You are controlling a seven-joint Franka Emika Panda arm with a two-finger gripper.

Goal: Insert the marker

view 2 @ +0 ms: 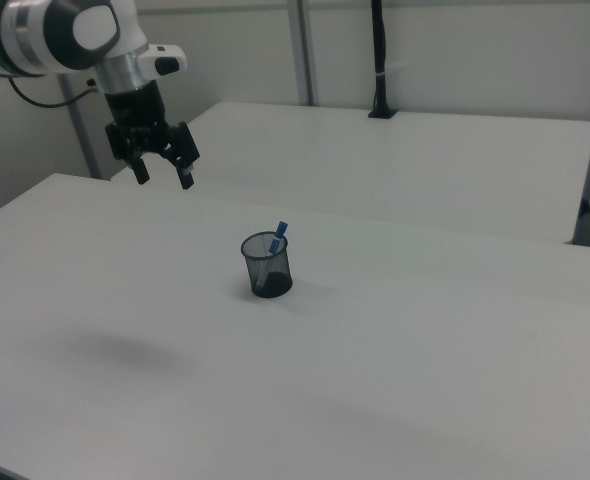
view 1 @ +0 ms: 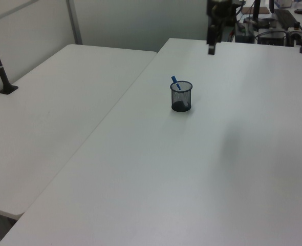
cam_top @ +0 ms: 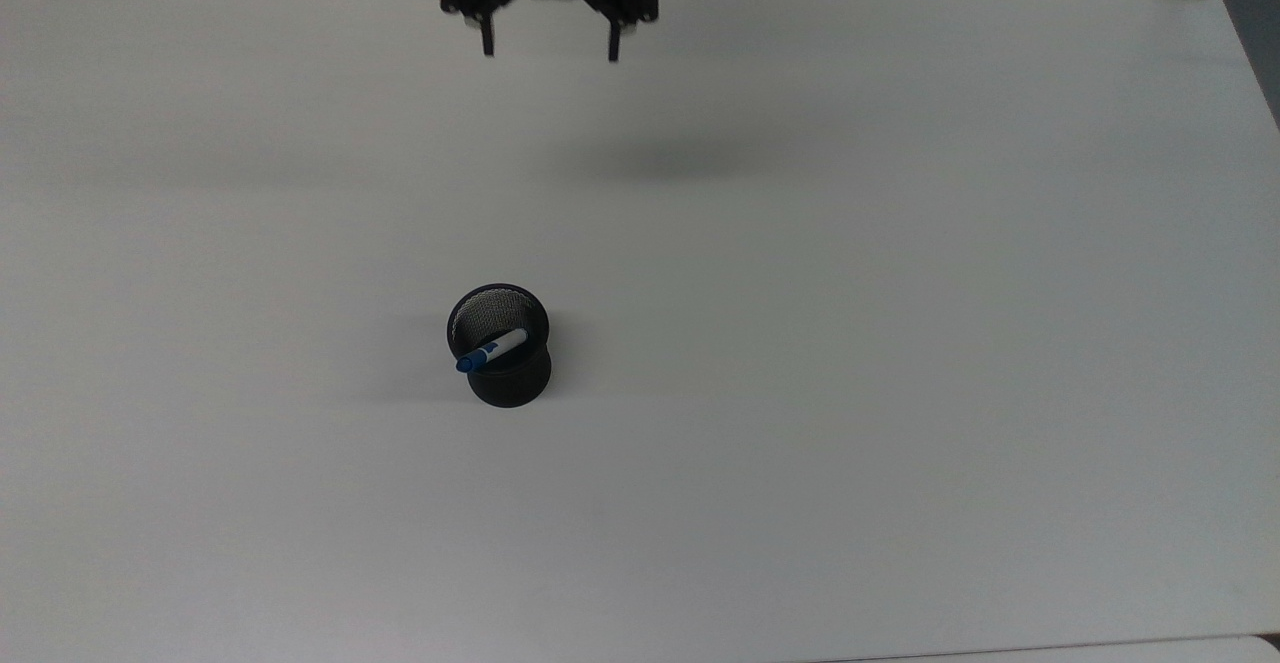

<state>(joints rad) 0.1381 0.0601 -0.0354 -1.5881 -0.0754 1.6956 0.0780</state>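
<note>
Marker (cam_top: 492, 351) stands tilted in mesh cup (cam_top: 500, 346) on counter (cam_top: 900, 343), blue cap above rim. Hand (cam_top: 549, 43) well apart, raised, fingers spread, empty.

Cup (cam_top: 500, 348): black wire mesh. Marker (cam_top: 492, 351): smooth, slightly glossy plastic. Table (cam_top: 900, 343): smooth matt white.

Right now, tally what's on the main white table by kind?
Black mesh cup: 1
Marker (white barrel, blue cap, leaning inside the cup): 1
Total: 2
The gripper hangs open above the table, holding nothing.
</note>
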